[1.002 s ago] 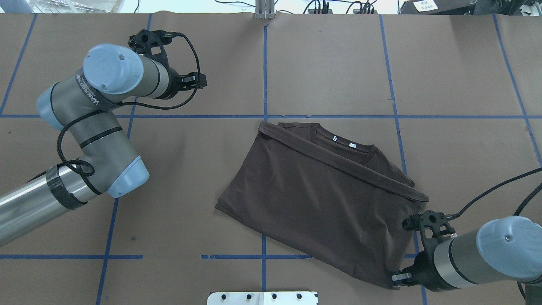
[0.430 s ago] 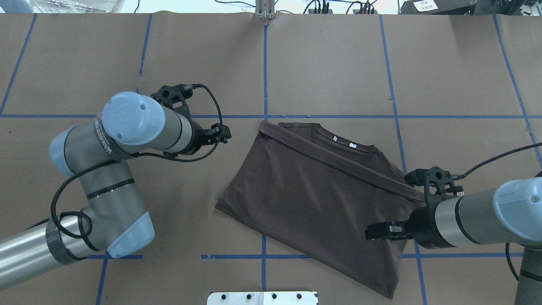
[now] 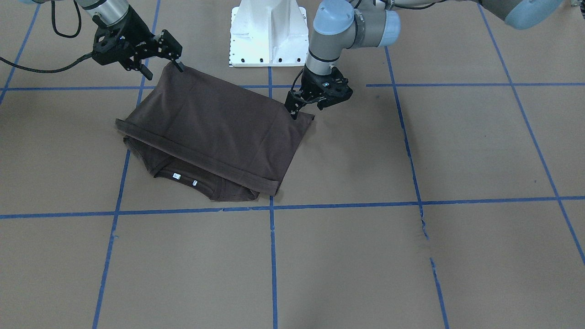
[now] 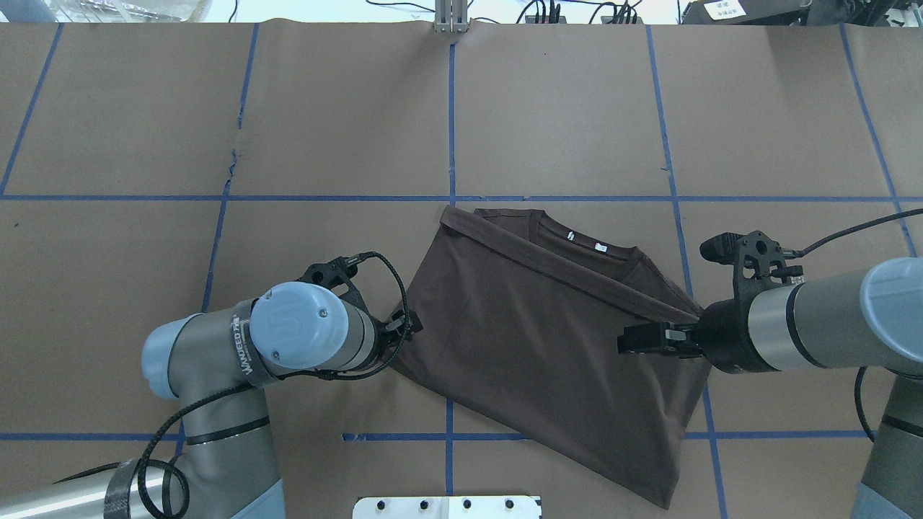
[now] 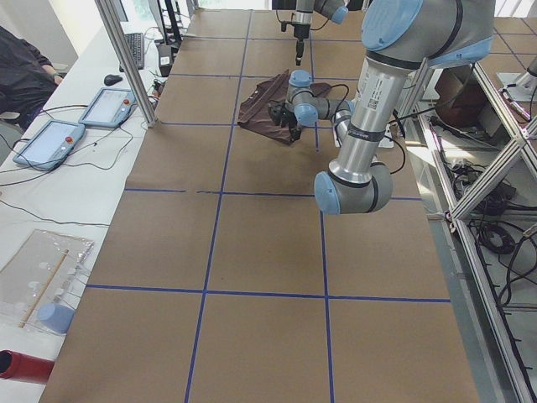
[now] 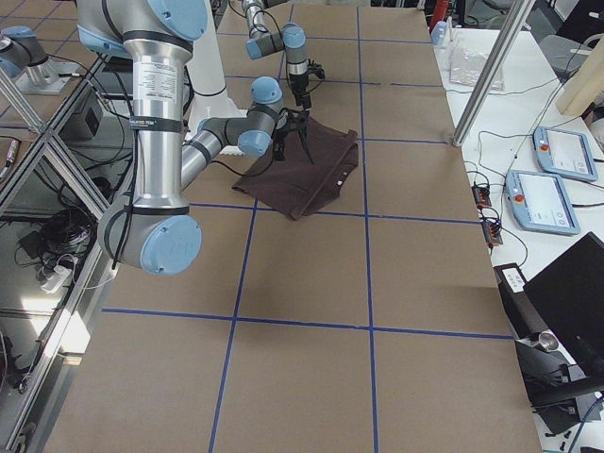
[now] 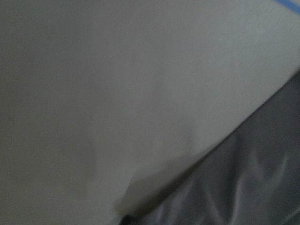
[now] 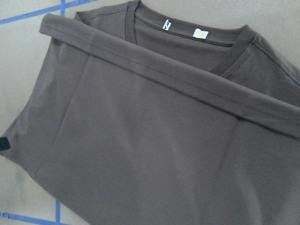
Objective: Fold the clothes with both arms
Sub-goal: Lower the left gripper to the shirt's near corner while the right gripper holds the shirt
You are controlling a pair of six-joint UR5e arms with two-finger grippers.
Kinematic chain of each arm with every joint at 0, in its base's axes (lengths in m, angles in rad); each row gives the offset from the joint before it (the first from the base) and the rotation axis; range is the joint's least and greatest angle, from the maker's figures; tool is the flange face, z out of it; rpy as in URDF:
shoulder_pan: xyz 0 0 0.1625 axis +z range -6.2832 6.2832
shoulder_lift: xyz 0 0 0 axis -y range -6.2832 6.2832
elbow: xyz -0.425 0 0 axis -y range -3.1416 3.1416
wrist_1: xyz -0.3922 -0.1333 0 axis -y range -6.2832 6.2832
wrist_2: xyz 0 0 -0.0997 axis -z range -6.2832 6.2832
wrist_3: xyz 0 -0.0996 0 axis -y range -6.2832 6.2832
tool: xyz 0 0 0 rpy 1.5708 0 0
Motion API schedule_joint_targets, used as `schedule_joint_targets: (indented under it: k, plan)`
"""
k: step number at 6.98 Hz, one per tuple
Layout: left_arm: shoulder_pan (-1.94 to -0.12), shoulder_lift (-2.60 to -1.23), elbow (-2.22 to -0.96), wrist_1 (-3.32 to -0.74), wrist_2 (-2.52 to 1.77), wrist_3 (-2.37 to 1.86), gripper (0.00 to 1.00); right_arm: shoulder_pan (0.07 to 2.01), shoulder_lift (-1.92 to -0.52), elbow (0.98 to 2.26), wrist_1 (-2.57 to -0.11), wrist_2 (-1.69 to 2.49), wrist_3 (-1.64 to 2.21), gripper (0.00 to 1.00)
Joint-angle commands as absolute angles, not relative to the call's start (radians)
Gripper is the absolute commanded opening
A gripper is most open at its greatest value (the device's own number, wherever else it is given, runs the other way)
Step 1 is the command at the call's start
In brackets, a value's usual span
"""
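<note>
Likely setting up another fold: left claw [image 3: 296,108] at a corner of the T-shirt [image 3: 219,128], wide open, whether starting to close I cannot tell; right claw [image 3: 164,71] spread, empty; next, both pinch corners.

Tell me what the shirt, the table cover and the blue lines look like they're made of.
Shirt: soft matte knit, likely cotton jersey; it drapes in shallow wrinkles and has a ribbed collar.
Table cover: brown kraft-type paper, matte, with a few small dark specks.
Blue lines: probably adhesive tape, laid in strips with gaps and slight offsets.
</note>
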State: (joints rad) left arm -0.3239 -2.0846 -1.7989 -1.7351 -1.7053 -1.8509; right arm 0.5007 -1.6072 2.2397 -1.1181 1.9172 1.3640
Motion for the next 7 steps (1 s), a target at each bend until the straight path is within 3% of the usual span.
schedule_joint_targets:
  k: [1,3,5,7]
  plan:
    - [-0.298,-2.086,-1.781,-1.724,-1.689,-1.885,0.88,0.512,-1.589,2.235,-1.118,1.916,1.364,1.0]
    - [-0.304,-2.086,-1.778,-1.724,-1.66,-1.884,0.77,0.518,-1.588,2.232,-1.118,1.916,1.364,1.0]
    - [-0.313,-2.086,-1.769,-1.729,-1.654,-1.882,0.75,0.518,-1.586,2.22,-1.118,1.916,1.364,1.0]
    - [-0.313,-2.086,-1.766,-1.732,-1.64,-1.876,0.66,0.518,-1.586,2.218,-1.118,1.916,1.364,1.0]
